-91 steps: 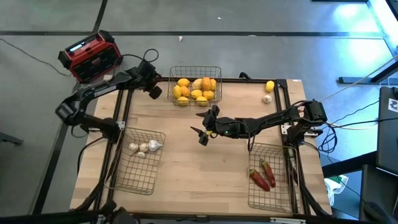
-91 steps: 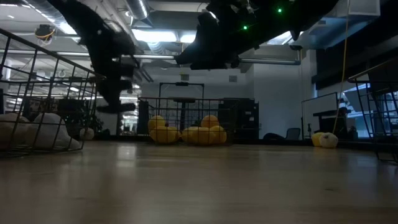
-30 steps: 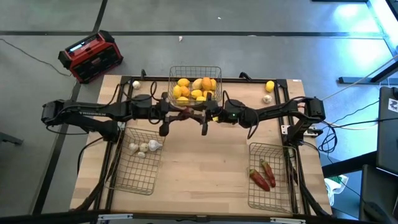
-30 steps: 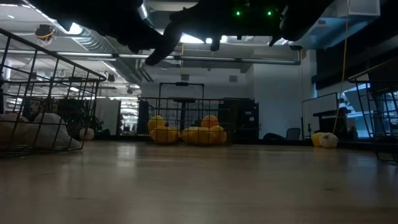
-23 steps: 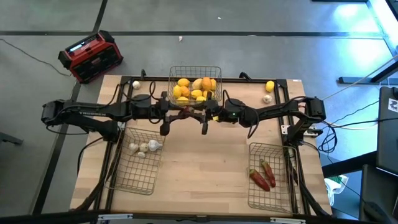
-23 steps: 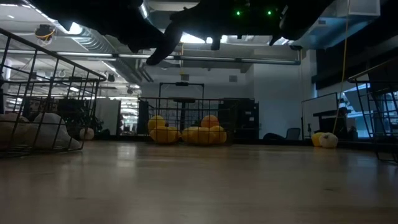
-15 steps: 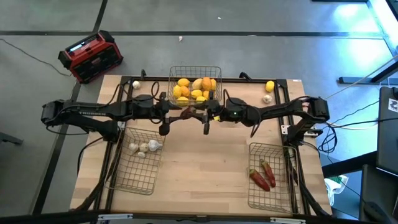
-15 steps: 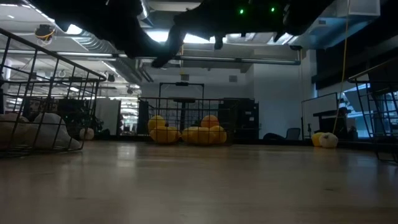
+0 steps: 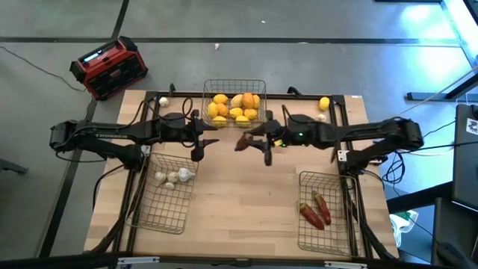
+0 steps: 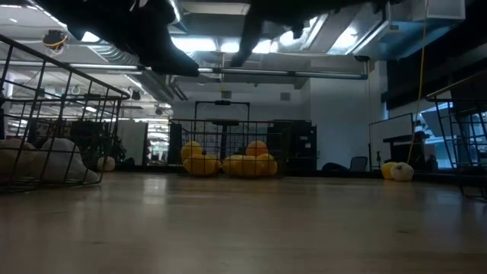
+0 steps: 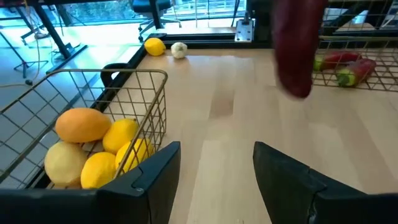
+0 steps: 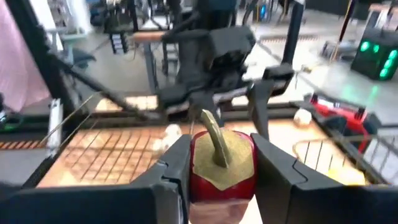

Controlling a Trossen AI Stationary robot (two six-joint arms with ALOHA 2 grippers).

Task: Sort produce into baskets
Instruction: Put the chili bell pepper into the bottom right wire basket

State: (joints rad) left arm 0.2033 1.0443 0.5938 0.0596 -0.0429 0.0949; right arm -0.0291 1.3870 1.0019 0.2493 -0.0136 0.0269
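An open-plan lab or office: exposed ceiling ducts [image 10: 114, 49] and strip lights above the wooden table [image 9: 246, 187], office chairs [image 10: 358, 164] beyond it, bare concrete floor [image 9: 299, 60] around.

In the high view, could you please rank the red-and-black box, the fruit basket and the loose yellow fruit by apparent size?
1. Fruit basket and red-and-black box: look alike, unranked.
2. Loose yellow fruit, clearly smallest.

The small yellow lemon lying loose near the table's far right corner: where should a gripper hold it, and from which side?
Grip the yellow lemon across its round middle, coming straight down from above. It lies alone on the wooden table, so its sides are free, but the white garlic bulb sits close on its near side; probably keep the fingers off that side.
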